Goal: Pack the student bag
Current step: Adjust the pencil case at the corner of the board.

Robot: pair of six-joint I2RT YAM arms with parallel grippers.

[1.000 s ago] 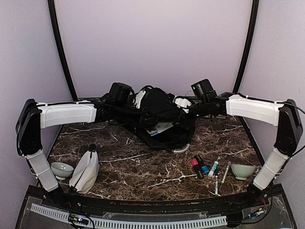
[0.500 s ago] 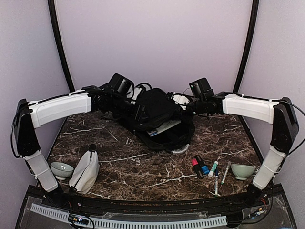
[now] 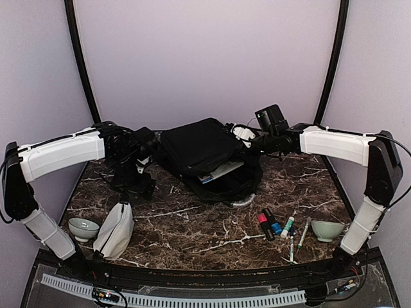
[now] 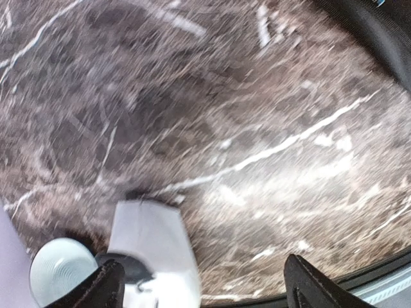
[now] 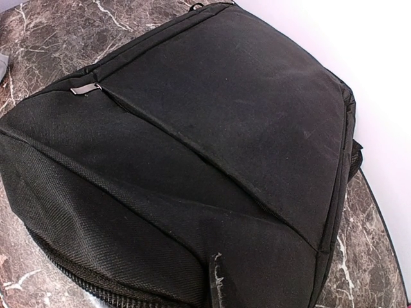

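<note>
The student bag (image 3: 199, 151), a large black backpack, lies at the back middle of the marble table with its mouth open toward me and a white and blue item (image 3: 218, 172) showing inside. My right gripper (image 3: 244, 136) is shut on the fabric at its right upper edge. In the right wrist view the student bag (image 5: 212, 128) fills the frame, and the right gripper (image 5: 218, 285) is pressed into the cloth. My left gripper (image 3: 137, 185) stands open with nothing in it, left of the bag, over bare table. Its open jaws (image 4: 205, 292) frame blurred marble.
A white-grey pouch (image 3: 115, 231) (image 4: 151, 250) and a pale green bowl (image 3: 83, 226) (image 4: 58, 269) stand at the front left. Several markers and pens (image 3: 279, 226) lie at the front right beside a second green bowl (image 3: 327, 230).
My left gripper opened, let go of the bag and swung left and down over the table. My right gripper shut on the bag's edge, and the bag's flap now lies flatter.
</note>
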